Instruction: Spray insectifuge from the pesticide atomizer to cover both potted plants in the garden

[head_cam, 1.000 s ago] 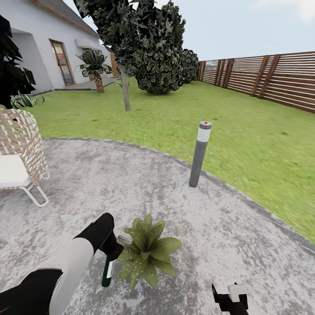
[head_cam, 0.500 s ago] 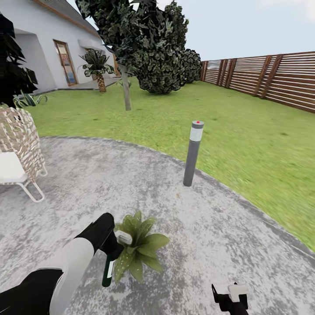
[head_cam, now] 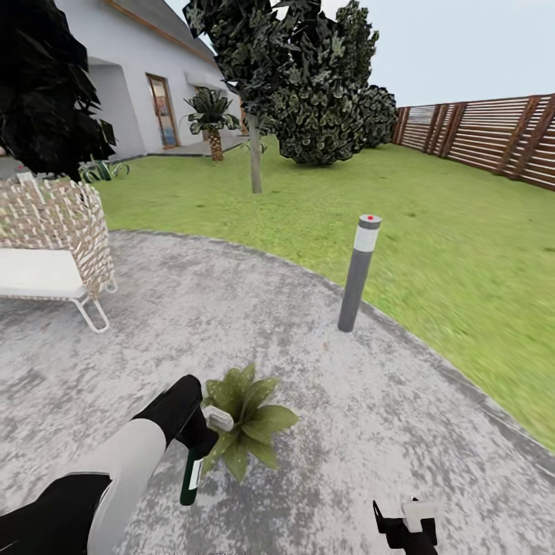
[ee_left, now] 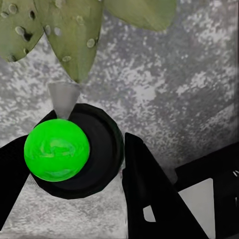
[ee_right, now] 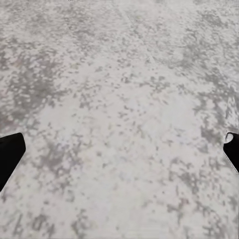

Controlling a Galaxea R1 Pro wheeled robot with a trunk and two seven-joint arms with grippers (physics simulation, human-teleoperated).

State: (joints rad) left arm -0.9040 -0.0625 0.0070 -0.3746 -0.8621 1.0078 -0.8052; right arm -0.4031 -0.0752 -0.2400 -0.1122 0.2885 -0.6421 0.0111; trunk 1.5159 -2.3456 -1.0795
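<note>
Paving (head_cam: 370,432) carries one potted plant (head_cam: 245,420), its leaves just beside the left tool (head_cam: 202,445), which is clamped around the pesticide atomizer (head_cam: 190,474), pale head toward the plant. Right tool (ee_right: 119,149) hangs spread wide, holding nothing.

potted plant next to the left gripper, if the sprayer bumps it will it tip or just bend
Probably the leaves just bend: the potted plant is a low, wide rosette of broad thin leaves, likely floppy at the tips. It sits squat on the flat paving, so tipping seems unlikely. Its pot is hidden, so weight is a guess. The pesticide atomizer in the left gripper is close.
</note>
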